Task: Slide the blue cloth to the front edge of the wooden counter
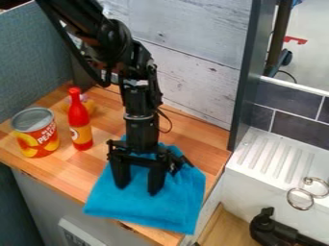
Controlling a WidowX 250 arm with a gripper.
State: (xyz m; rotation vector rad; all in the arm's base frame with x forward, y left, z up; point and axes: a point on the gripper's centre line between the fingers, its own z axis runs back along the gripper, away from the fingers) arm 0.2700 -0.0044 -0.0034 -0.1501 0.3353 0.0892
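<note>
Widely spread, the black gripper's fingers hang at a plush, squarish blue cloth (145, 209) on the wood-grained counter (76, 175), the gripper (137, 189) open.

I can't make out the small yellowish thing (91, 106) partly hidden behind the red bottle (79, 117). The end effector (137, 190) covers some of the blue cloth (132, 206), and the black object (269, 231) at lower right is cut off.

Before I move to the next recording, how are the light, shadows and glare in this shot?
Camera view: light looks soft and fairly even; the metal rings catch small highlights; the black gripper shows little shading but stands out against the bright blue cloth; the white ribbed surface is pale, its ridges readable.
</note>
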